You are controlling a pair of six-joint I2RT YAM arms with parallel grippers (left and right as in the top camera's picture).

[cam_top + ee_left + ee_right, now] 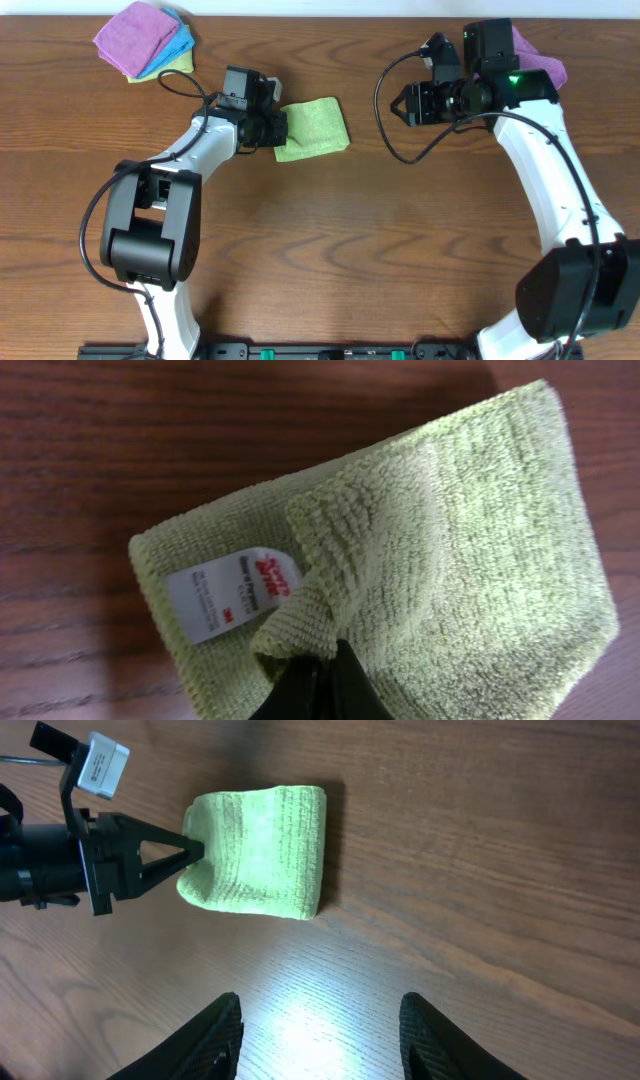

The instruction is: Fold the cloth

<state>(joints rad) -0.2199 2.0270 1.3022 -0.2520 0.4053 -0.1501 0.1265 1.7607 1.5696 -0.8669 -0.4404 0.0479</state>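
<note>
The lime-green cloth (316, 128) lies folded into a small rectangle on the wooden table, left of centre. In the left wrist view (460, 550) its white tag (235, 592) shows on the lower layer, with a top-layer corner lifted. My left gripper (279, 128) is at the cloth's left edge, its fingers (318, 665) shut on that raised corner. The right wrist view shows the cloth (265, 850) with the left gripper (190, 852) pinching its edge. My right gripper (406, 105) hovers open and empty (320, 1005) to the right of the cloth, apart from it.
A stack of purple, blue and yellow cloths (148, 40) sits at the table's back left corner. Another purple cloth (540, 55) lies at the back right behind the right arm. Black cables loop near both wrists.
</note>
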